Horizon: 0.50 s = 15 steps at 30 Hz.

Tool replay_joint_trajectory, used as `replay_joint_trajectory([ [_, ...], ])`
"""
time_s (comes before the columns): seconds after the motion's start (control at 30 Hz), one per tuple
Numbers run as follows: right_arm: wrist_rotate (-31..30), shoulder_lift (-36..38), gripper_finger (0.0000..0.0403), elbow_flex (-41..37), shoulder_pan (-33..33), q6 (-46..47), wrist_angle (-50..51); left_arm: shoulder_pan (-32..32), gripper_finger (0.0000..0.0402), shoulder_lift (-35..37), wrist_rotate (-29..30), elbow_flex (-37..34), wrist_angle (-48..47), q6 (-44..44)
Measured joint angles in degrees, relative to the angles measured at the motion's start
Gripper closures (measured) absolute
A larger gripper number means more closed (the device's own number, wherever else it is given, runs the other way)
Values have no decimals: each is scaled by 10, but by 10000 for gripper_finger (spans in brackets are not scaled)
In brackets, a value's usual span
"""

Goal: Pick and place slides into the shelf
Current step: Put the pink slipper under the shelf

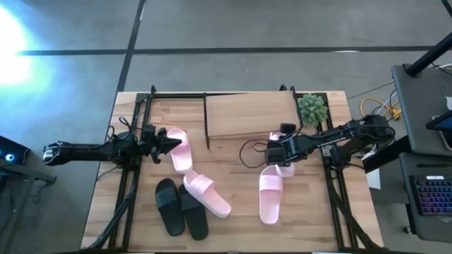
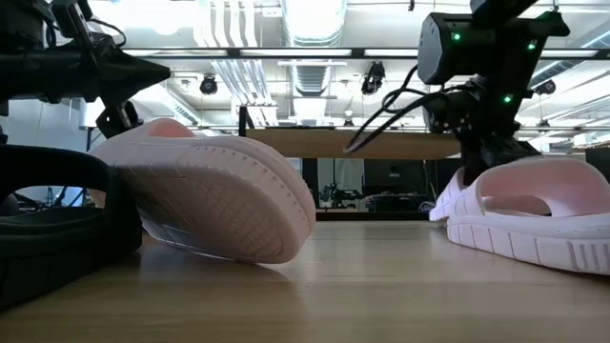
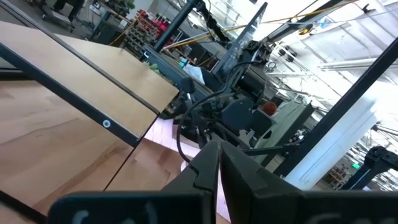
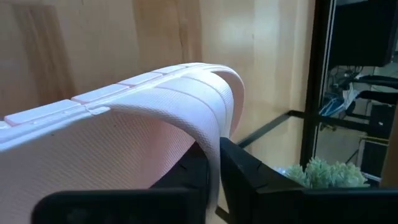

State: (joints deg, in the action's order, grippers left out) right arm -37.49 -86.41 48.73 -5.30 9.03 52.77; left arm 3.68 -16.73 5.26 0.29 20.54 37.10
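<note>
My right gripper (image 1: 275, 152) is shut on a pale pink slide (image 1: 285, 168) right of the table's middle. It sits just in front of the shelf (image 1: 251, 113), a light-wood board on black legs at the far edge. A second pink slide (image 1: 270, 194) lies flat beside it, nearer. My left gripper (image 1: 169, 141) is shut and level, its tip next to a third pink slide (image 1: 181, 152); whether they touch, I cannot tell. A fourth pink slide (image 1: 208, 194) lies near the black pair (image 1: 180, 208), which rests on the table. My right gripper (image 4: 214, 168) pinches the pink slide's wide strap (image 4: 208, 134) at its edge, one finger (image 4: 249, 171) outside the strap and the other under it. The fingers come from the table's right, slanting down. The slide is tipped on its side; whether it is clear of the table is hidden.
A small green plant (image 1: 312, 107) stands at the shelf's right end. Black rails (image 1: 131, 176) run along both table sides. Cables (image 1: 251, 148) loop from the right wrist over the table. Bare wood (image 1: 240, 226) lies along the near edge.
</note>
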Motion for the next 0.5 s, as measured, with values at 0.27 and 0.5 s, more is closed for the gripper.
replay_joint_trajectory([
  [0.27, 34, 0, 268, 11, -1, 45, 31, 0, 400, 0, 0, 0, 0, 0],
  [0.5, 39, 6, 228, 66, -20, 91, 110, 0, 400, 2, 0, 0, 0, 0],
])
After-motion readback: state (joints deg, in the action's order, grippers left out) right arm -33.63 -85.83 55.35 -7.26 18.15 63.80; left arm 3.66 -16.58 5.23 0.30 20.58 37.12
